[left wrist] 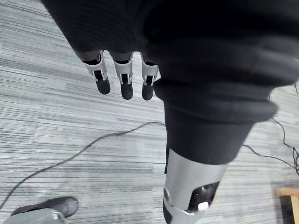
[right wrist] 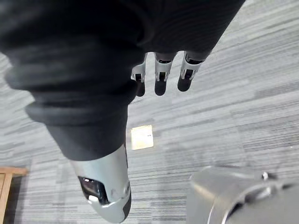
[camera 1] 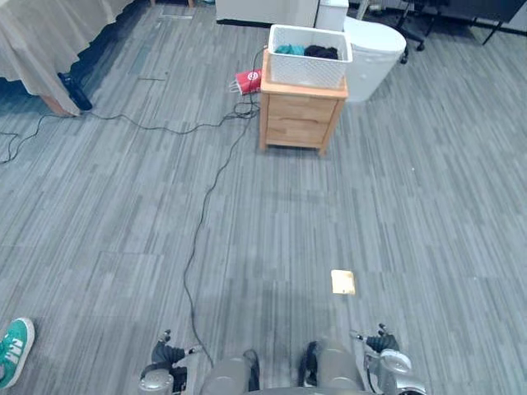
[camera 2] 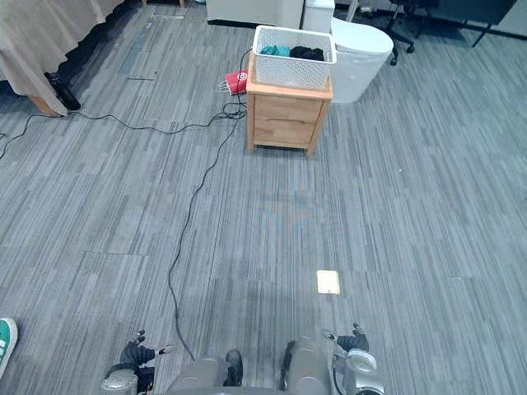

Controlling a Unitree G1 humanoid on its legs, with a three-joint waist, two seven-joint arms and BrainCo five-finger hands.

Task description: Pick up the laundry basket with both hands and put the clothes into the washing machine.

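Atop a wooden cabinet sits a lattice basket (rectangular).

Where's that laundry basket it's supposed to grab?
In the left eye view the white laundry basket sits on a small wooden cabinet at the top, slightly right of centre, with a white toilet just behind it on the right.

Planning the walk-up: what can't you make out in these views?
- White lattice laundry basket on the wooden two-drawer cabinet: handles too small to see, both eye views.
- Clothes under the teal garment and black garment: hidden by the basket's wall.
- White toilet behind the cabinet: partly hidden by basket and cabinet.
- Green shoe: wearer cut off by the left eye view's edge.
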